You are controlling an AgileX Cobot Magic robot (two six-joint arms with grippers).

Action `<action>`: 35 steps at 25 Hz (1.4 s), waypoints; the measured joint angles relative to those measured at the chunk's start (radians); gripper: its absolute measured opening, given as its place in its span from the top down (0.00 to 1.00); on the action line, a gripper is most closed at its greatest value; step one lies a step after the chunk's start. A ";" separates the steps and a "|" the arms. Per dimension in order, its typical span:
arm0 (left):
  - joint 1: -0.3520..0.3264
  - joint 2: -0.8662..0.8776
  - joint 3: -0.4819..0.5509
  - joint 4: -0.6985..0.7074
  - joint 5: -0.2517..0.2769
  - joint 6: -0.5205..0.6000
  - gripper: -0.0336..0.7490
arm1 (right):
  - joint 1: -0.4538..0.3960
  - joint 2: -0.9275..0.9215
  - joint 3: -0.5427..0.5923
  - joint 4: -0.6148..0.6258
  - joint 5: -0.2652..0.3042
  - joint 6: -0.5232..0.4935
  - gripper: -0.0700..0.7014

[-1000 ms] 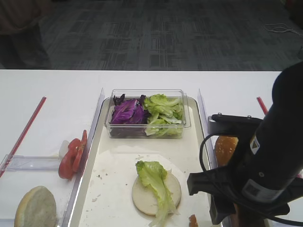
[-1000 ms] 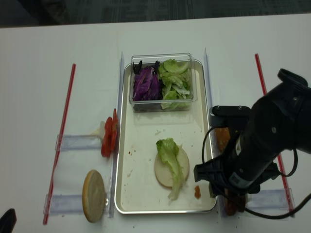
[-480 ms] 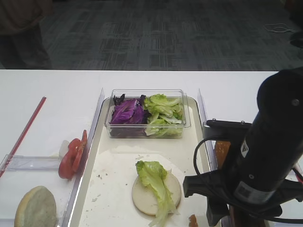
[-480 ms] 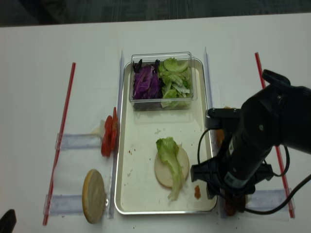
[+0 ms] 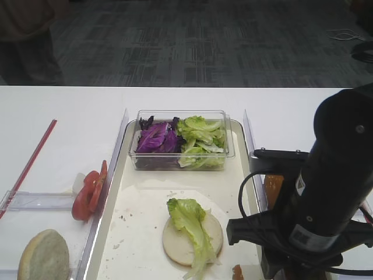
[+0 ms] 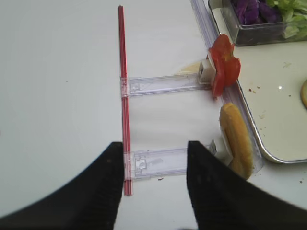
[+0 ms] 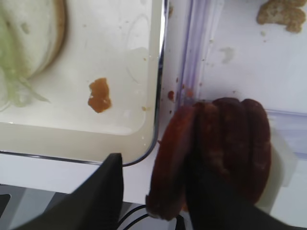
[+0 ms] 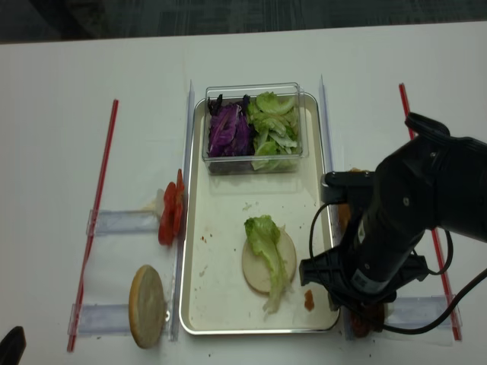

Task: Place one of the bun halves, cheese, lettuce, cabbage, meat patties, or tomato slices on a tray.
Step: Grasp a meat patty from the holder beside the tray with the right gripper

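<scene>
Here the right gripper [image 7: 153, 191] is shown lowered over the meat patties [image 7: 216, 153], which stand on edge in a row just outside the right rim of the tray [image 7: 160, 72]. In the right wrist view one dark finger lies on the tray side of the outermost patty and the other is pushed in behind it, so that one disc is bracketed between the jaws; they are parted about that patty, and whether it is already pinched cannot be told. The patties are kept upright in a clear rack [image 7: 201, 57] on the bench [image 8: 68, 84], presumably so that a single disc can be separated from the stack by a finger slid into the gap.

On the tray a pale bun half [image 8: 268, 263] lies flat with a leaf of lettuce [image 8: 266, 247] draped over it (a small orange crumb [image 7: 100, 95] sits near the corner). A clear box [image 8: 255, 125] at the far end of the tray holds the cabbage [image 8: 226, 131] beside more lettuce. The tomato slices [image 8: 171, 209] and a second bun half [image 8: 147, 306] stand on edge in racks left of the tray, well apart from the right arm.

The left gripper [image 6: 156, 191] hangs over the bare bench beside a red strip [image 6: 123, 91], its jaws spread and holding nothing.

The step in hand is judged to be the taking of one patty; a neighbouring disc could be dragged out with it.
</scene>
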 joint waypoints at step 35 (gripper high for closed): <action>0.000 0.000 0.000 0.000 0.000 0.000 0.58 | 0.000 -0.057 0.000 -0.059 0.082 0.048 0.78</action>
